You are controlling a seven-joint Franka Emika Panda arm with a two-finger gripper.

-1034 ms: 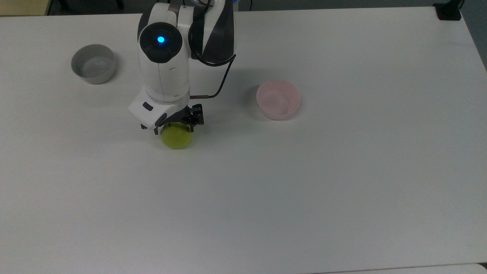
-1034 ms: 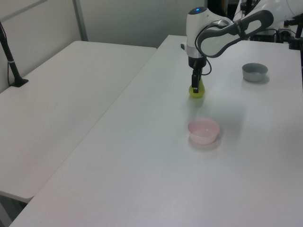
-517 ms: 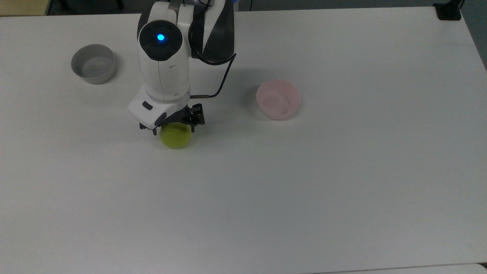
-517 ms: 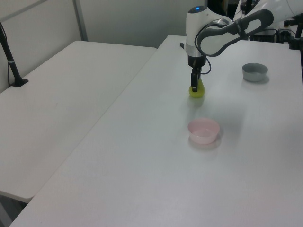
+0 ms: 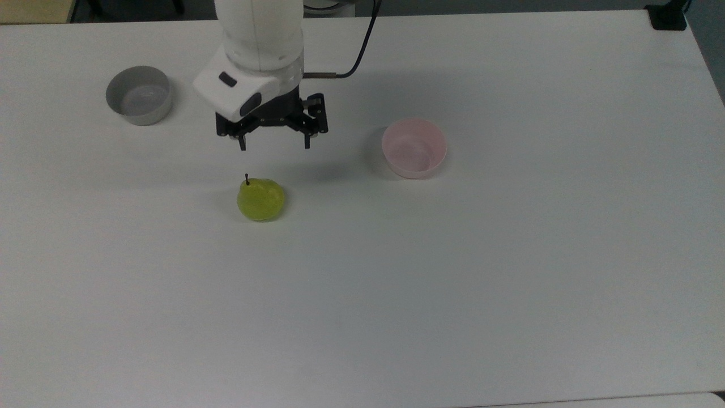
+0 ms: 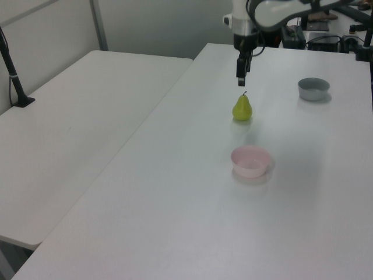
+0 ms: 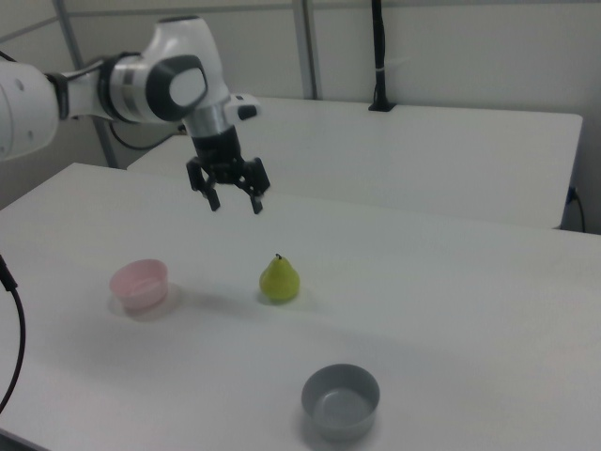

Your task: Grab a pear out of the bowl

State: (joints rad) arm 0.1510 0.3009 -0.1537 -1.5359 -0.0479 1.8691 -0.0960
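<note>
grey bowl [image 5: 139, 102]: sitting at the top view's left on the table [image 5: 510, 272], apart from everything else. it is carrying nothing and is not the task's bowl.

gripper [image 5: 274, 144]: hanging in the air above the table, pointing straight down, with its fingers spread wide and nothing between them. in the right view it is standing above and to the right view's left of the fruit, well apart from it.

pear [image 5: 260, 199]: standing upright on the bare table with its thin dark stem pointing up. it is resting between the two bowls, not inside either one, and nothing is touching it.

bowl [image 5: 414, 148]: the pale pink one, lying to the top view's right of the pear, near it but not touching. it is holding nothing.

task state: the fruit is sitting outside the pink bowl, so judged from this layout the removal from the bowl is looking done, and the fruit is sitting free on the table.

risk, tipping: the pear is balancing on a rounded base. a descending finger striking its shoulder or stem would likely be tipping it or sending it rolling.

risk, misalignment: the gripper is not sitting directly over the fruit. a straight descent from here would probably be closing on air or clipping one side.

risk, slip: the skin is looking smooth and the body is tapering upward, so a pinch placed too high would likely be squeezing the fruit out downward.
</note>
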